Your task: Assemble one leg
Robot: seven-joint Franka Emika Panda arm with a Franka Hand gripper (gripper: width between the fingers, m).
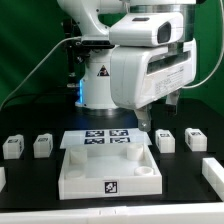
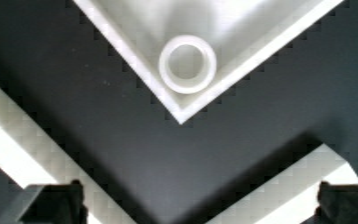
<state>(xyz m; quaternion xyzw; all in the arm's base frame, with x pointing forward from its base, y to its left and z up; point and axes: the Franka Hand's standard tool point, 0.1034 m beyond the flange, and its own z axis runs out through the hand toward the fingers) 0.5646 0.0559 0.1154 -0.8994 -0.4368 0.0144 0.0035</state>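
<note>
Two legs (image 1: 13, 146) (image 1: 42, 145) stand on the black table at the exterior view's left, and two more (image 1: 166, 140) (image 1: 195, 138) at its right, all small white blocks with tags. My gripper (image 1: 158, 113) hangs high near the front right corner of the white tray-like part (image 1: 70, 170). In the wrist view my gripper (image 2: 197, 205) is open; dark fingertips (image 2: 51, 205) show at both lower corners with dark table and white strips between them. A white corner of the tray-like part with a round hole (image 2: 188, 62) lies ahead. No leg shows in the wrist view.
The marker board (image 1: 107, 138) lies flat just behind the tray-like part. The arm's white base (image 1: 98, 85) stands behind that. More white pieces show at the exterior view's right edge (image 1: 213, 172) and left edge (image 1: 2, 178).
</note>
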